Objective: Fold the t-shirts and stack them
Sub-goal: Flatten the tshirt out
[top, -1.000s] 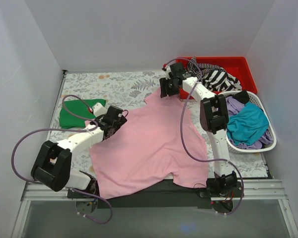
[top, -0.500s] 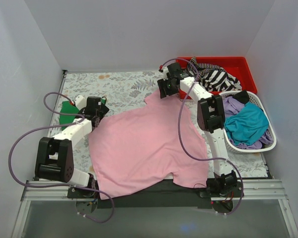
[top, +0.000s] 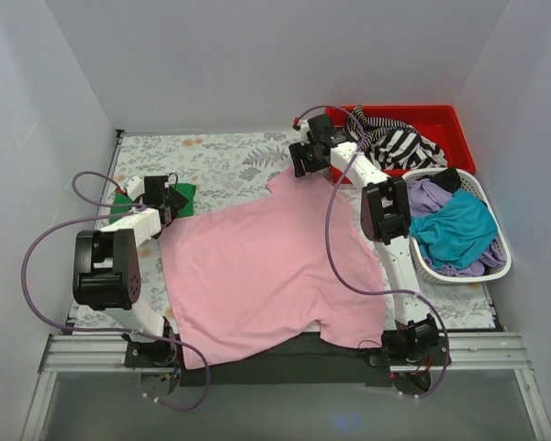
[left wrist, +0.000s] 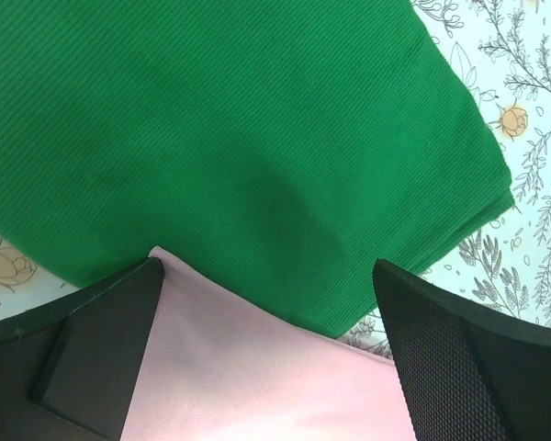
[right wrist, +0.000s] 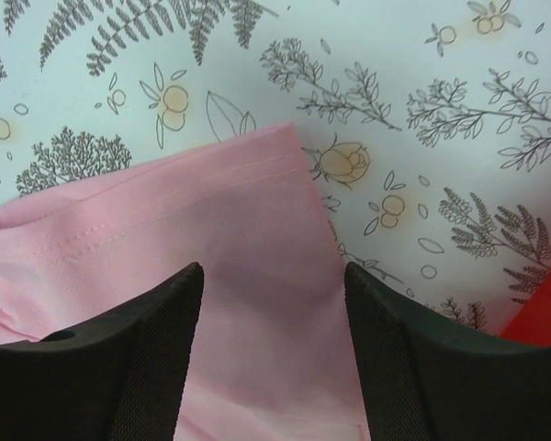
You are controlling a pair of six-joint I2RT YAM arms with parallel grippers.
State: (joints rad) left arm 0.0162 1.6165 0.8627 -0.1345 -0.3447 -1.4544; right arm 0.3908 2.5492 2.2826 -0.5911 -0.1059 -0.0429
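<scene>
The large light pink t-shirt (top: 266,266) lies spread flat over the middle of the table. My left gripper (top: 168,208) is at its far left corner, over the folded dark green t-shirt (top: 182,192). In the left wrist view the jaws (left wrist: 266,266) stand wide apart, with the pink corner (left wrist: 275,377) lying on the green cloth (left wrist: 239,138) between them. My right gripper (top: 299,165) is at the shirt's far sleeve. Its jaws (right wrist: 274,268) stand apart with pink cloth (right wrist: 211,230) between them.
A red bin (top: 441,115) at the back right holds a black-and-white striped shirt (top: 399,145). A white basket (top: 496,266) at the right holds teal (top: 455,230) and purple (top: 432,195) shirts. The table has a floral cover (top: 211,156). Grey walls close three sides.
My left gripper has moved left and back onto the green shirt, and the pink shirt's left corner is about where it was. The right gripper has hardly moved.
</scene>
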